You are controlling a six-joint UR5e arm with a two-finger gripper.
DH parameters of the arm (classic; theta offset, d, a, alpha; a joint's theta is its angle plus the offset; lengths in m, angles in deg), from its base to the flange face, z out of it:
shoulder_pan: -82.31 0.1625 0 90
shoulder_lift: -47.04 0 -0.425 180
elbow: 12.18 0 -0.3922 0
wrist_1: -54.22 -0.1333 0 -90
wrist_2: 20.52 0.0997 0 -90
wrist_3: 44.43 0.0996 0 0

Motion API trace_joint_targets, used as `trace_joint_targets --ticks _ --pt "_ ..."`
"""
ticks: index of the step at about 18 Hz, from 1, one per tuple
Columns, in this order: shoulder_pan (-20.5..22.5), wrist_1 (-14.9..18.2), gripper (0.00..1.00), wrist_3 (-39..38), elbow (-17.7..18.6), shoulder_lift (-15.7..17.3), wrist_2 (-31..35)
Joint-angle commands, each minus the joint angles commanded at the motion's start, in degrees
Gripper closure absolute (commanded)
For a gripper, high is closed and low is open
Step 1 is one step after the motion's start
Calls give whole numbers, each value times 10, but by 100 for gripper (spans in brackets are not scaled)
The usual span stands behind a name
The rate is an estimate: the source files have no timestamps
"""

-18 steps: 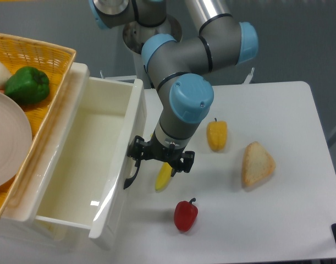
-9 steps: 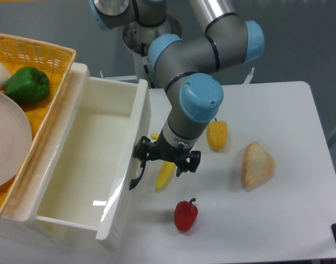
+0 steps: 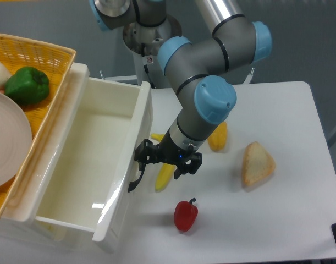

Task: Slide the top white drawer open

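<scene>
The top white drawer [image 3: 137,126] stands pulled far out of the cabinet toward the right, and its deep glossy inside is empty. The curved black handle [image 3: 136,179] sits on its front face. My gripper [image 3: 165,161] hangs just right of that front with its fingers spread open. The left finger [image 3: 142,153] is at the upper end of the handle; whether it touches it I cannot tell. Nothing is held between the fingers.
A yellow fruit [image 3: 164,176] lies on the table under the gripper. A red pepper [image 3: 185,215], a yellow pepper [image 3: 217,136] and a bread wedge [image 3: 257,163] lie to the right. On the cabinet sits a wicker basket [image 3: 47,55] with a green pepper [image 3: 27,85] and a plate [image 3: 8,137].
The arm and gripper have moved to the right, and the drawer front has slid a little further right with them.
</scene>
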Motion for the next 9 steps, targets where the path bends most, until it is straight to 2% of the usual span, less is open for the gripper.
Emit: trace_joint_targets --ticks 9 --pt "29 -3 0 -1 -1 9 -31"
